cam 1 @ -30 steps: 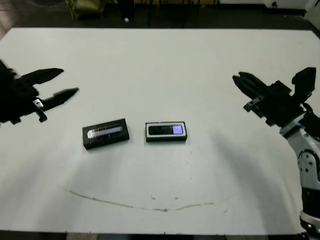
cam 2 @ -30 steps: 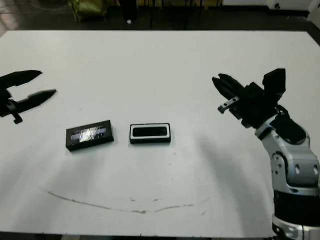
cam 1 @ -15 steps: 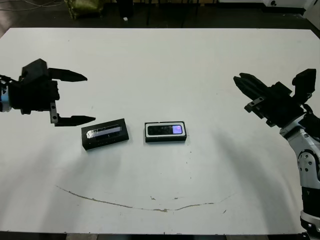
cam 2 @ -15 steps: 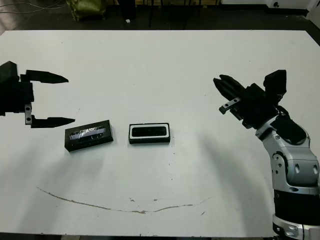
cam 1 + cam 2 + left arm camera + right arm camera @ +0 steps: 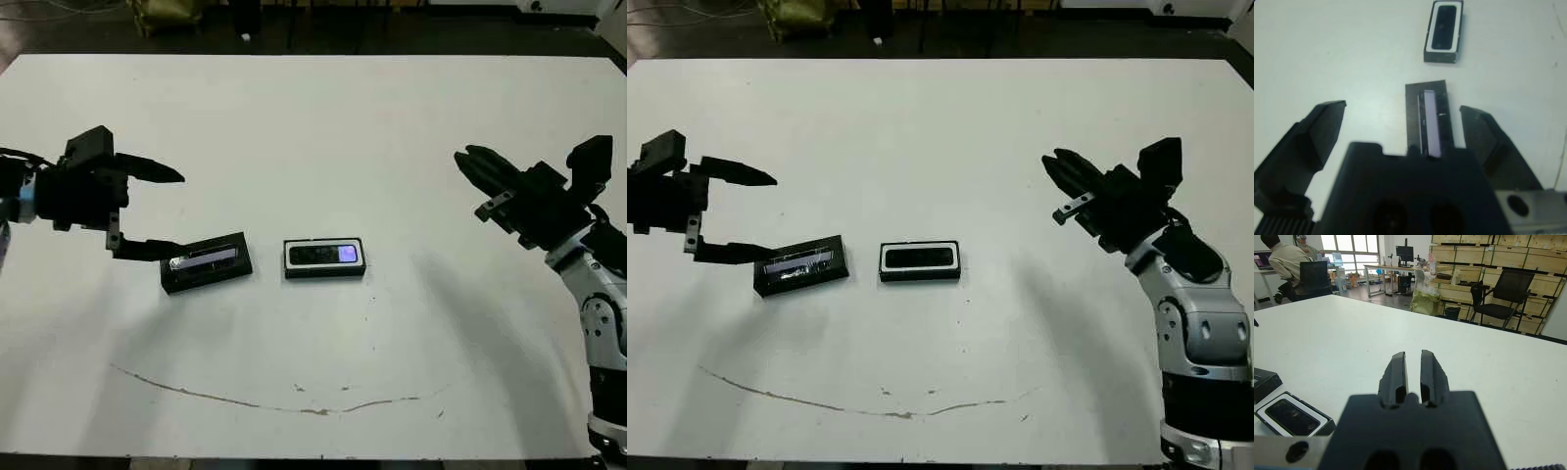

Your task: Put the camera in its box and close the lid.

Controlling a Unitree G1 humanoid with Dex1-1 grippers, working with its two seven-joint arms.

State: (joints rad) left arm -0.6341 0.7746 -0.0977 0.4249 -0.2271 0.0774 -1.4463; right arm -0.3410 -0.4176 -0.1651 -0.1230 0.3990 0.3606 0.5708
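table: white table (image 5: 313,117) in a workshop, with crates, chairs and a seated person beyond it in the right wrist view; a thin brown line (image 5: 294,403) runs along the near part
camera: we see the camera (image 5: 324,255) already lying inside the box (image 5: 325,273), its bluish-purple patch facing up, near the middle of the table
lid: the lid (image 5: 207,261) lies flat just beside the box on our left side, not touching it, silvery strip up
left gripper: our left gripper (image 5: 165,210) is spread wide and holds nothing; the lower finger sits right at the lid's outer end, the upper one well above it; in the left wrist view the lid lies between the two fingers
right gripper: our right gripper (image 5: 1055,163) hangs well to the right of the box, fingers nearly together with only a slit between them, holding nothing
risk: we judge the lid is about as tall as the box and just beside it, so the fingers may push it into the box and shift the box; a tilted grasp could drop the lid askew
change: since half a second ago our left gripper has moved in toward the lid; lid, box and right gripper have not moved
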